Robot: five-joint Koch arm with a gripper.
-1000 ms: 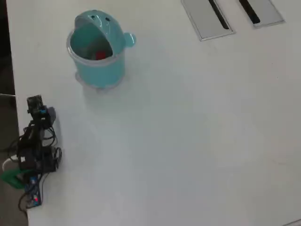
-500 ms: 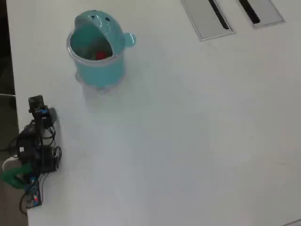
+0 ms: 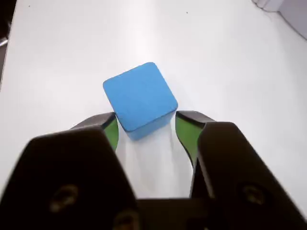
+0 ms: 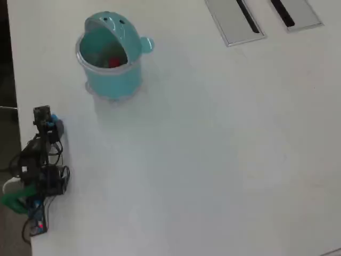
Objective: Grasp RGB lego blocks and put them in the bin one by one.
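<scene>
The blue lego block [image 3: 139, 99] is a plain matte cube with smooth faces and crisp edges, lying on the white table [image 3: 230, 62]. It has no long axis; it sits turned so one corner points toward 6 o'clock in the wrist view, into the gripper's mouth. The gripper [image 3: 145, 130] is partly closed: its two green-lined fingertips [image 3: 111, 128] flank the cube's lower corners, close beside it, but whether they touch cannot be told, and nothing is clamped. In the overhead view the arm [image 4: 38, 160] stands at the table's 9 o'clock edge, a speck of blue [image 4: 52, 122] at its tip. Between 1 and 2 o'clock from it stands the teal bin [image 4: 110, 56], lid flipped open, a red block [image 4: 113, 63] inside.
</scene>
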